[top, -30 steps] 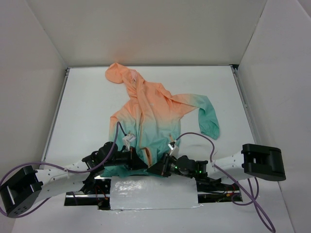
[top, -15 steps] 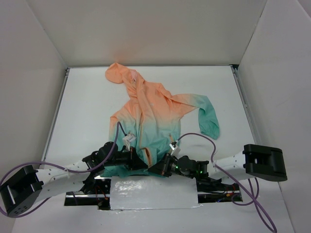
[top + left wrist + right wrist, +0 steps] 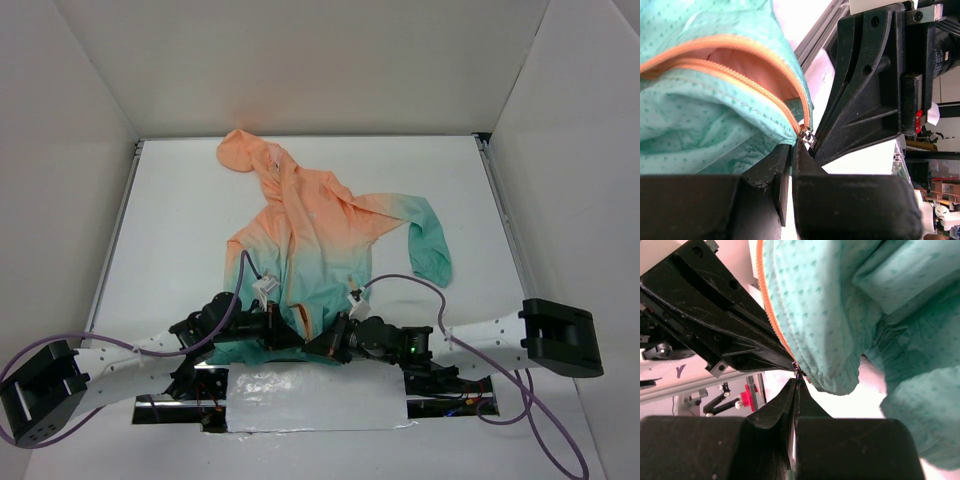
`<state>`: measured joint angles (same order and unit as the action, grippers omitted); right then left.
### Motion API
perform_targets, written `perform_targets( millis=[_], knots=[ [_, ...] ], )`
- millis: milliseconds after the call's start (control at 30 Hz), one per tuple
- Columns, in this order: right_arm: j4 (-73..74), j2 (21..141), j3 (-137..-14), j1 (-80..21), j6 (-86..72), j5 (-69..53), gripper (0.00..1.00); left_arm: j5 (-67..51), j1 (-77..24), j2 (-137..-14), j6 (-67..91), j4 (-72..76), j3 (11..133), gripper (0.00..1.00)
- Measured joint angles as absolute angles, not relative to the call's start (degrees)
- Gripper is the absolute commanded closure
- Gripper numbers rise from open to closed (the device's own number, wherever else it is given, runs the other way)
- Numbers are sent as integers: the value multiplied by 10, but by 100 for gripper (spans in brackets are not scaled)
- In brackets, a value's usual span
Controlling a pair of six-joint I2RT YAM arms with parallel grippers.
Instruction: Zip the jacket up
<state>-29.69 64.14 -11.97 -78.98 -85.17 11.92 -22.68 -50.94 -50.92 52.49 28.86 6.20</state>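
Observation:
The jacket (image 3: 320, 230) lies flat, peach hood at the far end, teal hem at the near end. Its orange zipper (image 3: 303, 318) is open up the front. My left gripper (image 3: 288, 335) is at the hem, shut on the teal fabric (image 3: 705, 125) just beside the zipper's bottom end; its tips (image 3: 794, 145) sit under the metal slider (image 3: 807, 135). My right gripper (image 3: 322, 347) meets it from the right and is shut (image 3: 796, 381) on the small metal zipper pull (image 3: 797, 371). The right fingers (image 3: 860, 100) fill the left wrist view's right side.
White walls enclose the table on three sides. A silver tape patch (image 3: 315, 398) lies between the arm bases at the near edge. Purple cables (image 3: 420, 290) loop over both arms. Metal rails (image 3: 115, 240) run along the table's sides.
The right arm has stretched out, its elbel block moving right, and its gripper has turned a little beside the left gripper at the hem. The left arm and jacket have barely moved.

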Motion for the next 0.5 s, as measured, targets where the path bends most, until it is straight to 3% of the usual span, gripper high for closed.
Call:
perform_targets(
  millis=[500],
  knots=[
    [87,591,-298,-790,-990,119,100,-236,-510,-513,511,346,62,97]
  ],
)
